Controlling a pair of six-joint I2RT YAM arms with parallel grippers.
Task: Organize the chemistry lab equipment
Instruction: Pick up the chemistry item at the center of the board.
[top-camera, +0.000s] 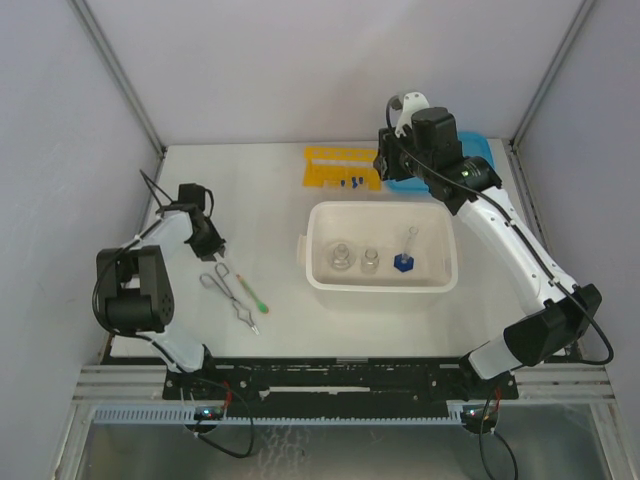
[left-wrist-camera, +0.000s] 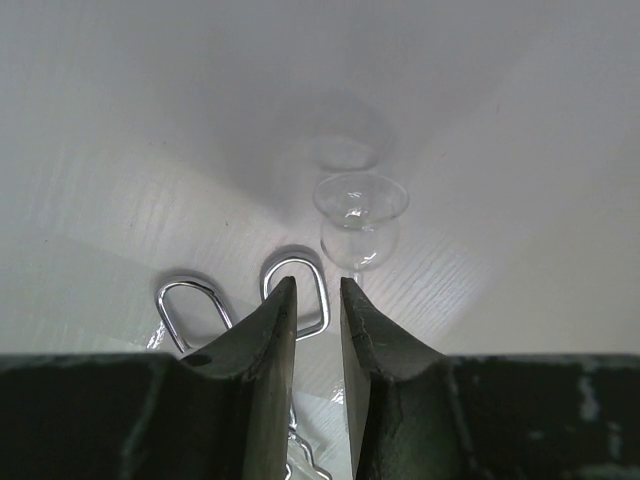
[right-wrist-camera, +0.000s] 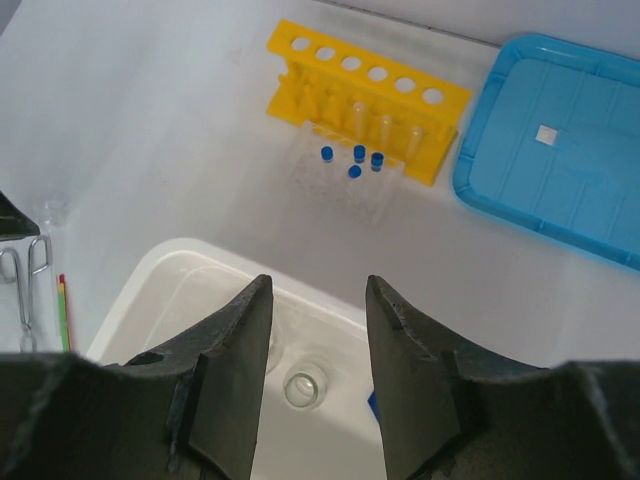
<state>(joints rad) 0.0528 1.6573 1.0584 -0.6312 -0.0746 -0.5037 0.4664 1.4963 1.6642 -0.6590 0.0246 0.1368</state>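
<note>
Left hand lines up on the thin metal tongs near the worktop's left edge

Left hand (left-wrist-camera: 318, 300), fingers narrowly parted and pinching nothing, hovers over the loop handles of the thin metal tongs (top-camera: 228, 291); best to centre on one loop before squeezing, clear of the small clear glass vessel (left-wrist-camera: 359, 221) just beyond. The tongs' long axis runs diagonally, tips toward the near edge

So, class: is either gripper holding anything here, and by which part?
Nothing is held. The left gripper stands empty above the tongs; the right gripper hangs open.
</note>
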